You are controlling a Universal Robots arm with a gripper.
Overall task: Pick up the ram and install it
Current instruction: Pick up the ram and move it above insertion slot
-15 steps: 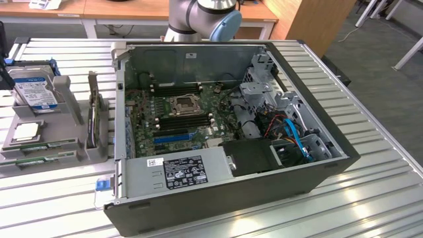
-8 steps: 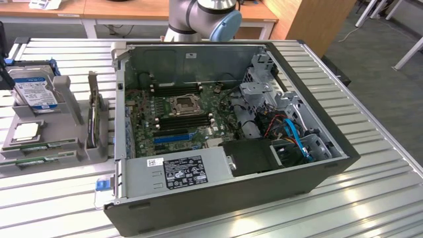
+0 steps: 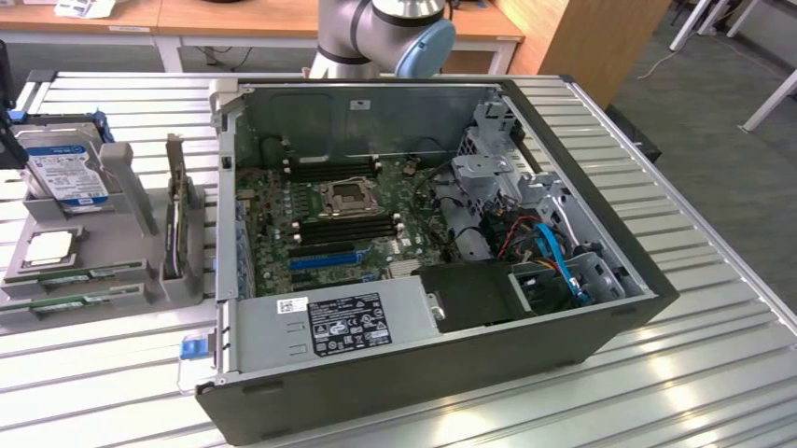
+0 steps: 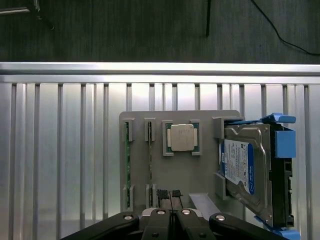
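From where I stand, the grey arm [image 3: 369,35] rises at the far side of the table, with a thick silver segment and a rounded joint with a pale blue cap [image 3: 426,47]. In the wrist view the pincer [image 4: 169,195] points straight down. Its black linkages spread wide at the base and its two fingers [image 4: 161,193] are drawn together at the centre with nothing between them.

Wooden desks [image 3: 224,17], grey floor [image 3: 722,140]
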